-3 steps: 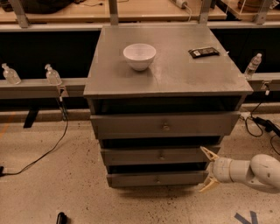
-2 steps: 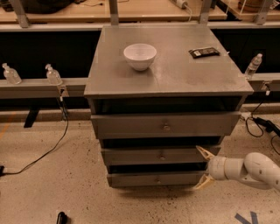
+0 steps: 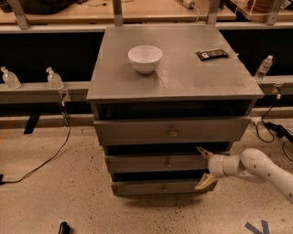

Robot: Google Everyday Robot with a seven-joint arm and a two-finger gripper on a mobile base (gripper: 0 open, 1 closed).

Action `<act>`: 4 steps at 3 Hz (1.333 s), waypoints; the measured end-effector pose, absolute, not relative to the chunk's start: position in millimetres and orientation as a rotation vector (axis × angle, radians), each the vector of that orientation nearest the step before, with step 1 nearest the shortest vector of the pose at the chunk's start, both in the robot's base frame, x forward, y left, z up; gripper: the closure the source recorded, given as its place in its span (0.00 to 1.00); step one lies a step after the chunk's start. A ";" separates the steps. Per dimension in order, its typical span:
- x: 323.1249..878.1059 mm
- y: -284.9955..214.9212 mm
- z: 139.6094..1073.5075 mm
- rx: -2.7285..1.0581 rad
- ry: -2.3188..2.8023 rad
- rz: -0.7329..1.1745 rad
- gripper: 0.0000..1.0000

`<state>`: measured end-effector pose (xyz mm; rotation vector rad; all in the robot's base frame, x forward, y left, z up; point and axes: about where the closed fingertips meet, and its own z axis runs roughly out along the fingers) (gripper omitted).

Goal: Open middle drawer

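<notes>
Your gripper (image 3: pixel 204 167) sits at the right end of the middle drawer (image 3: pixel 155 163), second in the grey cabinet (image 3: pixel 174 77). Fingers spread wide, straddling its front, holding nothing, clear of the knob (image 3: pixel 168 162).

White-armed gripper (image 3: pixel 198 167), 2 tan fingers (image 3: pixel 204 182), lower right

A robotics lab is indicated: workbenches (image 3: pixel 151 9) are seen behind the grey cabinet (image 3: pixel 183 77), cables (image 3: pixel 67 130) are trailed over the floor (image 3: pixel 55 201) beside it, and a robot hand (image 3: pixel 204 167) is held at its lower front.
</notes>
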<state>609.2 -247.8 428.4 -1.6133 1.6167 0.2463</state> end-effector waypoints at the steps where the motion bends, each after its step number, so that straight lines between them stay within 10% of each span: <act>1: 635.2 -239.1 418.3 -1.673 1.627 0.211 0.00; 2: 654.9 -232.6 413.2 -1.709 1.662 0.162 0.01; 4: 655.2 -234.1 406.6 -1.717 1.751 0.139 0.36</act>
